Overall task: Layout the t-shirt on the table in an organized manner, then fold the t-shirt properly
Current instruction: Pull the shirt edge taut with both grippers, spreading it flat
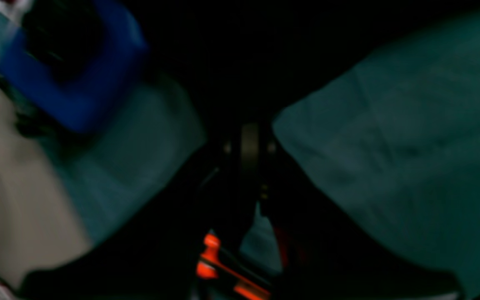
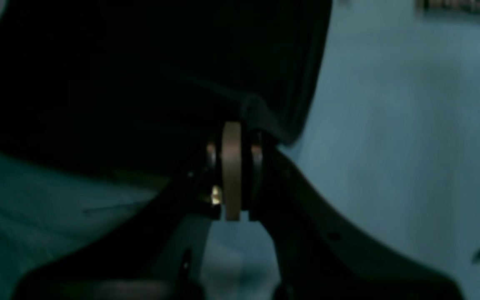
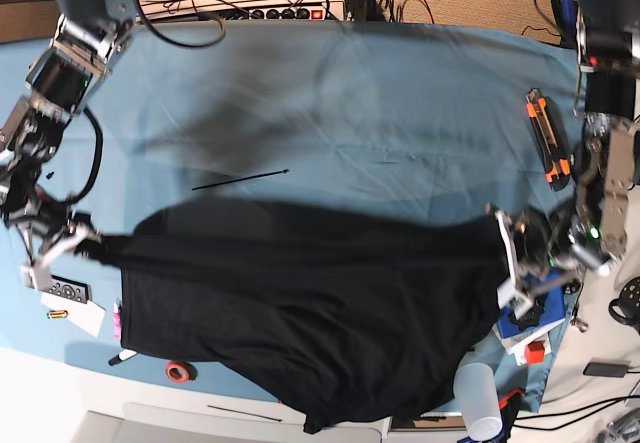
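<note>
Light blue cloth covers a wide surface (image 3: pixel 380 103), with cables and a power strip along its far edge. A large black t-shirt (image 3: pixel 310 303) is stretched across the near half of the surface, its lower part spilling over the white front edge. It is held taut between two arms, one at each side edge of the surface. The left end effector (image 3: pixel 512 248) is pinched closed on one end of the t-shirt, and the right end effector (image 3: pixel 88 245) is pinched closed on the opposite end; both wrist views show dark fabric bunched at tightly closed jaws. The fabric looks light, soft and limp: it sags in the middle and creases easily, so it will likely droop and slide wherever it is unsupported. Taking hold at firm seamed edges, such as shoulders or hem corners, seems the surest way to spread it flat. A thin black stick (image 3: pixel 240 179) lies on the cloth beyond the t-shirt, and a small red tape ring (image 3: pixel 179 371) sits near the front edge.
</note>
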You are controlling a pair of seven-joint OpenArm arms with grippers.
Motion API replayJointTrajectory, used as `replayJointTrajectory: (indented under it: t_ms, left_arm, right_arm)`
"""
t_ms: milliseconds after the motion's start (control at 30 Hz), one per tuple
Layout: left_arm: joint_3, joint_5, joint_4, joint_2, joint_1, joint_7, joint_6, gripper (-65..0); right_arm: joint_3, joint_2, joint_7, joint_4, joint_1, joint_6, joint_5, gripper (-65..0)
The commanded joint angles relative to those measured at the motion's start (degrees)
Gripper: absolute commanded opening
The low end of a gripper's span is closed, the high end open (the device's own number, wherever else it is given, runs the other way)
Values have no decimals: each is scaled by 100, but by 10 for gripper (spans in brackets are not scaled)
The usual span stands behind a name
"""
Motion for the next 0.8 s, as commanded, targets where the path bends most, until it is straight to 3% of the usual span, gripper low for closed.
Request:
replayJointTrajectory:
  t_ms: [0,267,600,767]
  left_arm:
    - [-59,68,166,-94,33,-35,26,-650]
    - [-323,446,1104,-92,1405,-136,170,-650]
    - [-1812,212,2179,-48,3136,-227,166,-650]
    - [-2260,2,2549,289,3810,-225,146,-650]
  right_arm:
    - [48,114,101,153,-33,20,114,-650]
    - [50,116,-39,415,-1322,131,424,-650]
    - [57,114,-76,1108,-2452,258,632,-650]
    - [236,114,-83,1530,-2914,258,632,-650]
